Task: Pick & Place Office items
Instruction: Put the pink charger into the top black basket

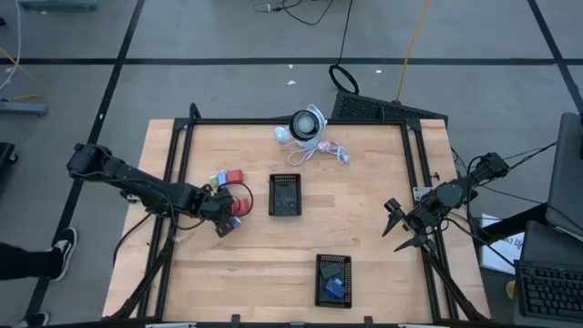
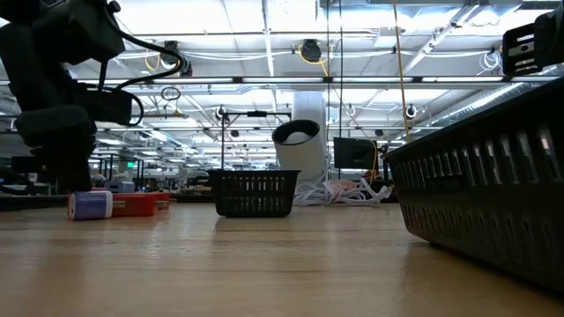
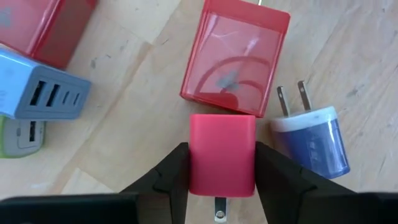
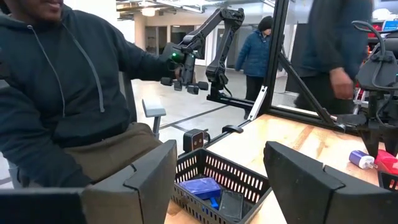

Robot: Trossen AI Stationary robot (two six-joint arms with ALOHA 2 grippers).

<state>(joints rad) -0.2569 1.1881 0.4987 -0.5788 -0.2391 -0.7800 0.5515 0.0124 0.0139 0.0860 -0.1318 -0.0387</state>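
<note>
My left gripper (image 1: 224,217) (image 3: 222,186) is over the table's left half, shut on a small red charger block (image 3: 222,152). Just beyond it lie a clear red box (image 3: 236,59) and a blue plug (image 3: 311,140) on its side. A pale blue multi-port charger (image 3: 43,93), a green piece (image 3: 22,134) and another red piece (image 3: 50,25) sit farther off. These show as a small cluster (image 1: 228,179) in the high view. My right gripper (image 1: 401,230) (image 4: 221,180) hangs open at the table's right edge, touching nothing. My left gripper pinches the red charger block by its two long side faces (image 3: 194,163), one dark finger (image 3: 174,177) on each side. The block's metal prong (image 3: 219,210) points back between the fingers. Whether the block is lifted or rests on the wood cannot be told.
A black mesh tray (image 1: 285,195) stands mid-table. A second tray (image 1: 333,279) (image 4: 217,180) near the front edge holds blue pieces. A white round device with a coiled cable (image 1: 308,128) lies at the far edge. A seated person (image 4: 68,93) and others are beyond the table.
</note>
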